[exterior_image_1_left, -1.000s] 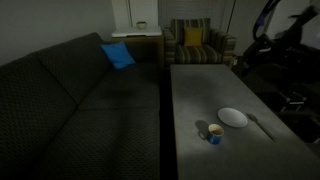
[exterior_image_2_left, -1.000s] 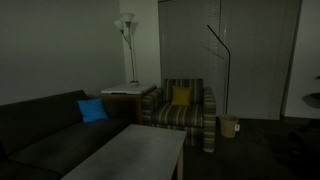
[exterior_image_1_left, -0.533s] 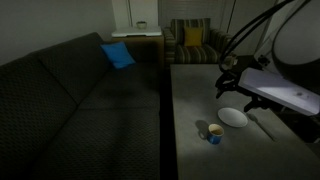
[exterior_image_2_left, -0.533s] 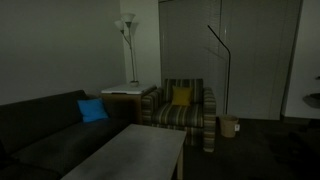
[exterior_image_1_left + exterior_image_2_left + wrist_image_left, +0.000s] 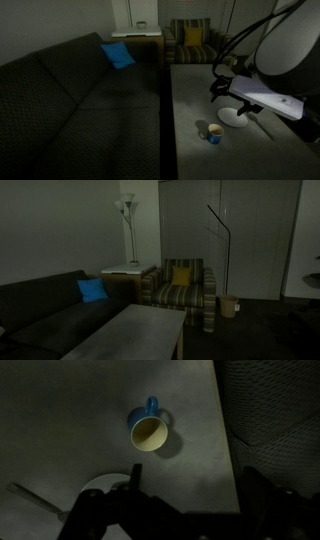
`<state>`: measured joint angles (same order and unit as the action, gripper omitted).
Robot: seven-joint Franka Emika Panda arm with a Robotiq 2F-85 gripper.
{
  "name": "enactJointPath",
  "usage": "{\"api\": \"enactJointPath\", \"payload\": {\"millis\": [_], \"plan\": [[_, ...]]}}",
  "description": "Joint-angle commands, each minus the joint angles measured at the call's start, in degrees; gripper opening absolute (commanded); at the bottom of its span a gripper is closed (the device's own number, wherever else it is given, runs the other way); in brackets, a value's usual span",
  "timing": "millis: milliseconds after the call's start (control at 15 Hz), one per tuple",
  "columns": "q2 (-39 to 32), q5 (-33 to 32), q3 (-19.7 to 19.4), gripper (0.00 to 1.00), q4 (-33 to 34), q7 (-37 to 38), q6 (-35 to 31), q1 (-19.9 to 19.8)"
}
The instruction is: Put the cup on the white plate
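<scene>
The cup [image 5: 149, 433] is squat and blue, pale yellowish inside, with its handle turned away from the claw [image 5: 190, 500]. It stands upright on the table [image 5: 60, 420], near the long edge that runs along the sofa [image 5: 275, 400], close beside the plate [image 5: 101, 485] but not on it. The claw is spread wide and empty. The cup lies ahead of its fingers [image 5: 132, 482], clear of them. In an exterior view the claw [image 5: 222, 90] hangs above the table, beyond the plate [image 5: 233, 117] from the cup [image 5: 214, 134].
</scene>
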<state>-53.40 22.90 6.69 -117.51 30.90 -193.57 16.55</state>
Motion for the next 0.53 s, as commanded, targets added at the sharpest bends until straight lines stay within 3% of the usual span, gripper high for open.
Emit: {"api": "enactJointPath", "payload": {"millis": [0, 267, 467], "plan": [[-1.21, 2.12, -1.82, 1.0, 0.46, -2.34, 0.55, 3.85], [-7.59, 1.71, -6.9, 1.0, 7.91, -2.88, 5.95, 9.51], [-13.86, 0.13, -8.96, 1.0, 15.67, -2.76, 9.52, 10.84]]}}
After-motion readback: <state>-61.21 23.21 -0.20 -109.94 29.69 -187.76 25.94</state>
